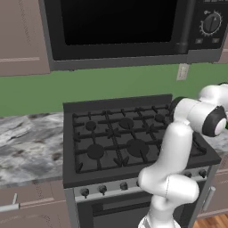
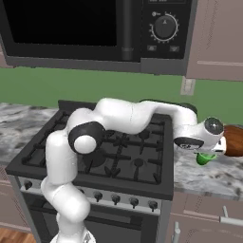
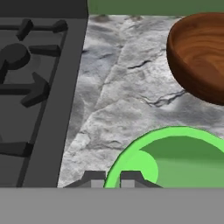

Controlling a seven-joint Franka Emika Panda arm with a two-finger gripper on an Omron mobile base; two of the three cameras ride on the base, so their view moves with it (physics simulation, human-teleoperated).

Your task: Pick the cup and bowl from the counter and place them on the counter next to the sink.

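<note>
We have the two-finger gripper (image 3: 112, 178) clenched on the rim of the small bright green cup (image 3: 175, 159): in the hand view the two dark tips sit one on either side of the green wall, pinched close together. In the right base view the cup (image 2: 204, 159) hangs just under the white hand, to the right of the black gas stove top (image 2: 102, 152), and whether it is resting on the grey-and-white marbled stone counter (image 2: 209, 178) or lifted clear of it we cannot tell.

The round, glossy reddish-brown wooden bowl (image 3: 199, 54) stands on the same counter, farther from the stove than the cup and near it but apart; in the right base view the bowl (image 2: 232, 141) peeks out behind the hand.

As we judge it, the step in hand is carrying the cup away to the spot beside the sink, which is nowhere in these frames, so the base will likely have to drive first. To do it well we would:
- lift straight up before moving sideways, so the cup clears the counter and does not brush the bowl
- keep the hand level, since a rim pinch lets a cup swing or slip
- keep away from the stove's raised grates while travelling
- move gently, because only a thin wall is between the tips

The bowl waits its turn
</note>
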